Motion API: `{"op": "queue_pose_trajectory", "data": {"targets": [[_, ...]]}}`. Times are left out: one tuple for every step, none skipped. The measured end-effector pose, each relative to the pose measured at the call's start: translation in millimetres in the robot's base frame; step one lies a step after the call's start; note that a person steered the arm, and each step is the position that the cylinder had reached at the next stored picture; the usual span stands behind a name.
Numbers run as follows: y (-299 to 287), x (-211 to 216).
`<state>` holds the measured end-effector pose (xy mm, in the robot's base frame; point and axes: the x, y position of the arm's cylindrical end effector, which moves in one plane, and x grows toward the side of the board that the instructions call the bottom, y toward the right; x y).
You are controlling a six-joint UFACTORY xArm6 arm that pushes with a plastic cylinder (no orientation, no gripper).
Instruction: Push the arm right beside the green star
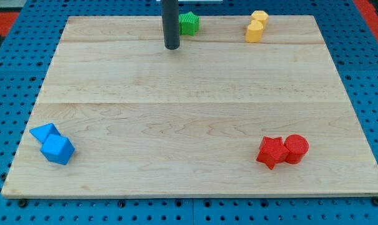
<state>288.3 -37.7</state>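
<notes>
The green star (189, 24) lies near the top edge of the wooden board (195, 106), a little left of its middle. My dark rod comes down from the view's top, and my tip (171, 47) rests on the board just left of and below the star. The rod covers the star's left edge, so I cannot tell whether they touch.
Two yellow blocks (257, 27) sit together at the top right. A red star (271, 152) and a red cylinder (296, 149) touch at the bottom right. A blue triangle (44, 132) and a blue cube (57, 150) touch at the bottom left.
</notes>
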Motion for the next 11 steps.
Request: {"op": "queue_pose_trajectory", "data": {"targets": [[0.0, 0.0], [2.2, 0.0], [4.0, 0.0], [3.8, 0.0], [3.9, 0.0], [3.9, -9.7], [15.0, -29.6], [59.5, -6.3], [94.7, -33.3], [106.8, -73.3], [71.4, -73.0]]}}
